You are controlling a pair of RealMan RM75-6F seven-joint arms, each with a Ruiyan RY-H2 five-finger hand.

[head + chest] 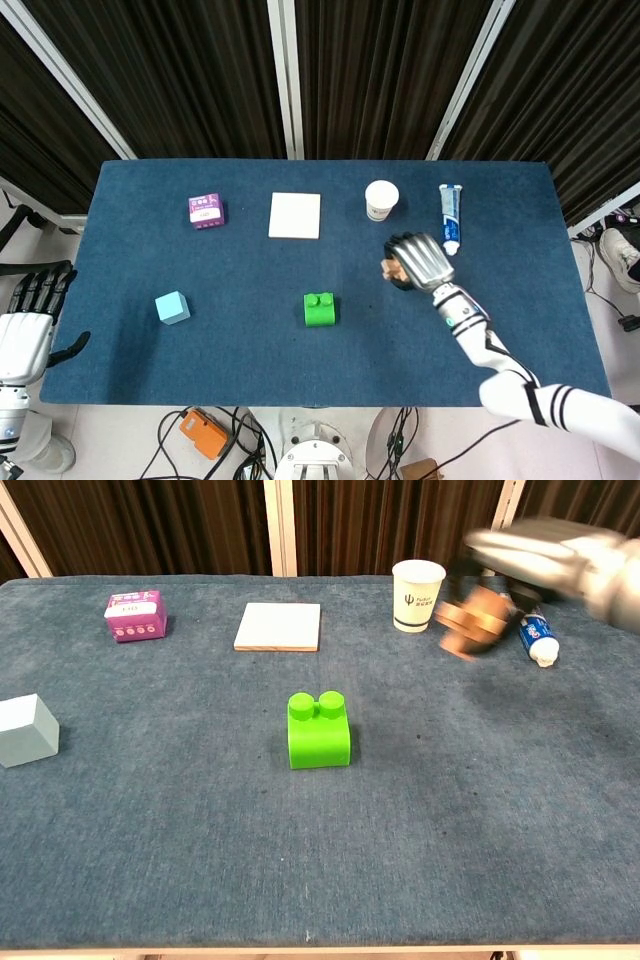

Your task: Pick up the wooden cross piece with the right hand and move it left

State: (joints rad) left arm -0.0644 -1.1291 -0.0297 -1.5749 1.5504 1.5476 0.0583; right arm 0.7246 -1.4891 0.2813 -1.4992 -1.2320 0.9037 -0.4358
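Right hand holding the wooden cross piece above the blue table.

The table [250,330] fills mid-frame. The right hand [420,258], right of centre, has its fingers curled around the wooden cross piece [472,618], lifted clear of the cloth just right of the paper cup [418,596]. The left hand [30,300] rests at the lower left edge off the table, fingers apart and holding nothing.
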